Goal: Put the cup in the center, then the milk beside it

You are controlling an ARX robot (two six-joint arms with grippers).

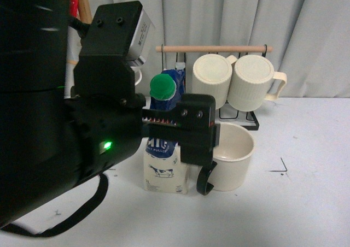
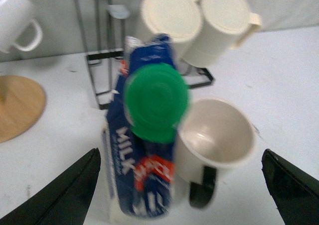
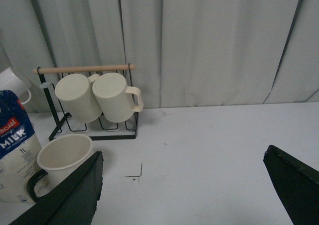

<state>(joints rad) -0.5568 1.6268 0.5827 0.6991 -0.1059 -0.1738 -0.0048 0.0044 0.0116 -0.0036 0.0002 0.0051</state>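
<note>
The milk carton with its green cap stands upright on the white table. The cream cup with a black handle stands upright right beside it; I cannot tell if they touch. My left gripper is open and hovers above both, with the carton and the cup between its spread fingers. The left arm hides part of the carton in the front view. My right gripper is open and empty over bare table, with the cup and the carton off to one side.
A black wire rack with a wooden rod stands behind the cup and holds two ribbed cream mugs. A small white mug and a round wooden base are further left. A black corner mark is on the table.
</note>
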